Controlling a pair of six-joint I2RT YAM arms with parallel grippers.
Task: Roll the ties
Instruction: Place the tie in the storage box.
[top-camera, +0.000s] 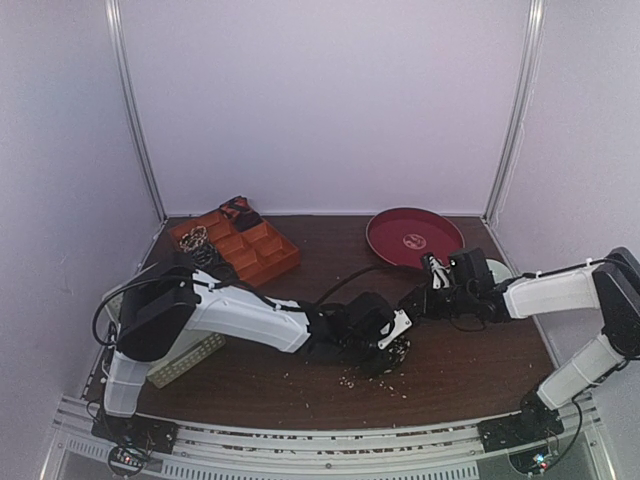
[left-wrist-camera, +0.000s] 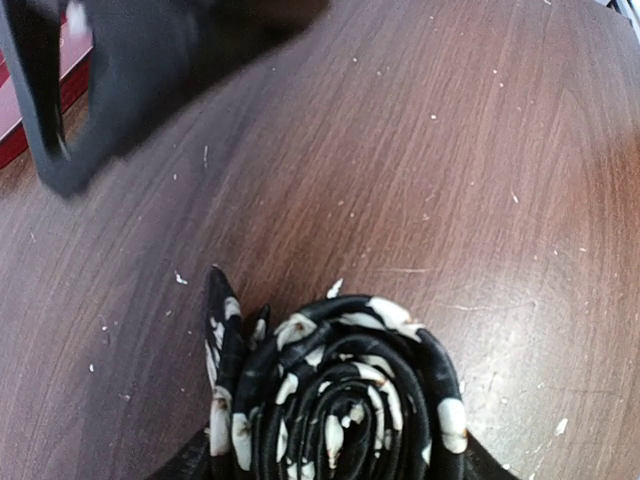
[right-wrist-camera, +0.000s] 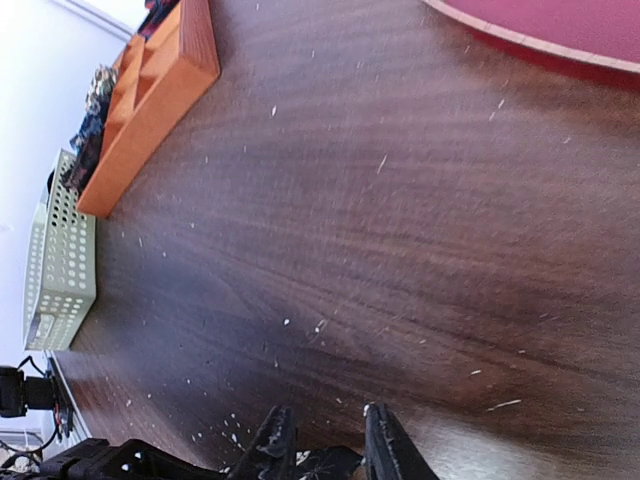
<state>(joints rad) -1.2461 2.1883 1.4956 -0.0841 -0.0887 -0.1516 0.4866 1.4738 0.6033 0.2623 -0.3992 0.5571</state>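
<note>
Coiled tie (left-wrist-camera: 340, 400): lower edge cropped | your left gripper (top-camera: 388, 340): fingers mostly hidden, clasping it, low over table (top-camera: 470, 370) | right gripper (right-wrist-camera: 328, 415): narrowly parted

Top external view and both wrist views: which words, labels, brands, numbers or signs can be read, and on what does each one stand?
No text can be read in any view.
On the red plate: a small white mark in its middle, too small to read.
On the white basket: a pale sticker near one end, too blurred to read.
On the rolled tie: white flecks only, no letters.
</note>
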